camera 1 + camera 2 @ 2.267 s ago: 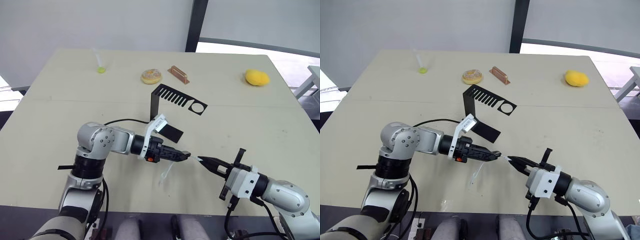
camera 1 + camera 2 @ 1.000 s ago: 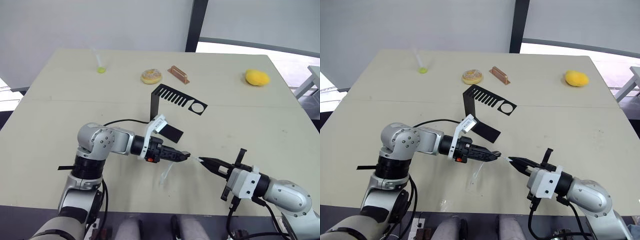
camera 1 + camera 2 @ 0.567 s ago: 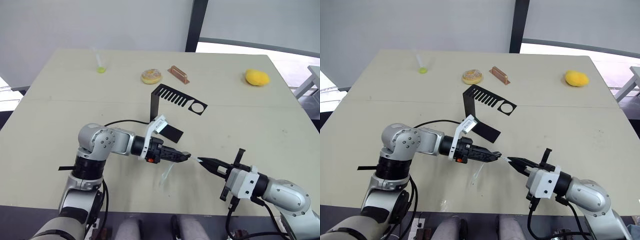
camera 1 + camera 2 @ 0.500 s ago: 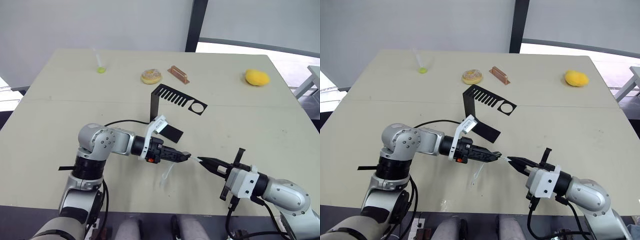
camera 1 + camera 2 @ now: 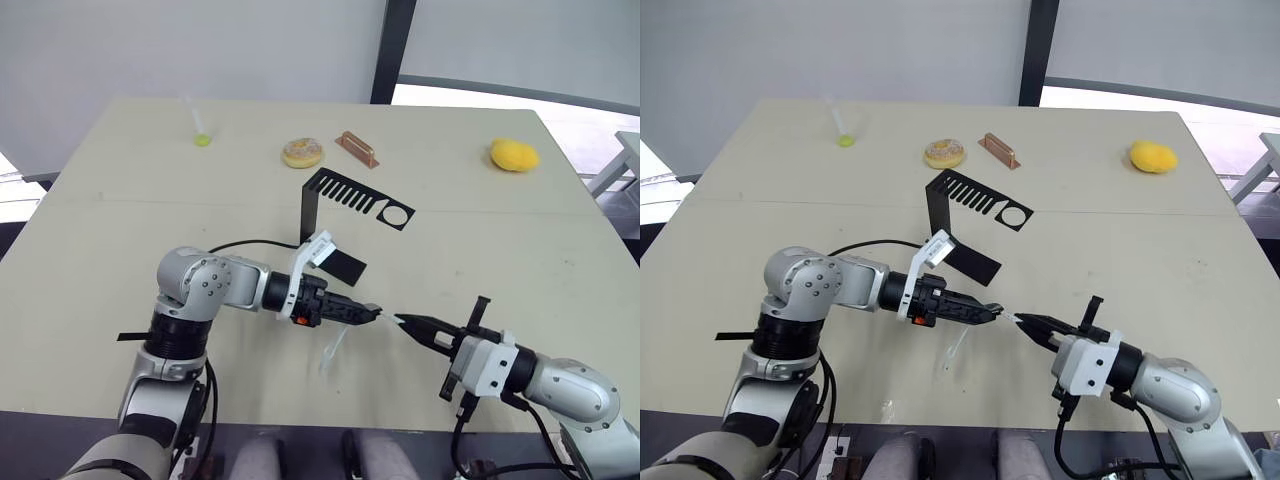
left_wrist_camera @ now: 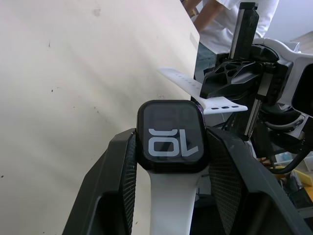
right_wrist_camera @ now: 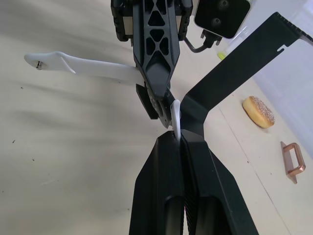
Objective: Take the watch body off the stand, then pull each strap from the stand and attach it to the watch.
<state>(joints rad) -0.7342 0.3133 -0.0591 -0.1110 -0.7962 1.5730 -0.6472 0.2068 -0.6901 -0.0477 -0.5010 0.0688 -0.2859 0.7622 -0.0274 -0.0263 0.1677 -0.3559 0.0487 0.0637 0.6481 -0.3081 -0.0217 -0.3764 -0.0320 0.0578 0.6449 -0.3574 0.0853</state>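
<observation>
My left gripper (image 5: 372,314) still clamps the watch body (image 6: 170,135), one strap attached, above the table while my right gripper (image 5: 402,321), barely moved, pinches the second strap (image 7: 175,116) at its edge, unjoined.

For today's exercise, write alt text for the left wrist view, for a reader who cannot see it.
The left pincer grips a black watch showing light digits, with one white strap already attached. Just beyond it, the right pincer holds a second white strap with holes up to the watch's far edge, above a beige table.
</observation>
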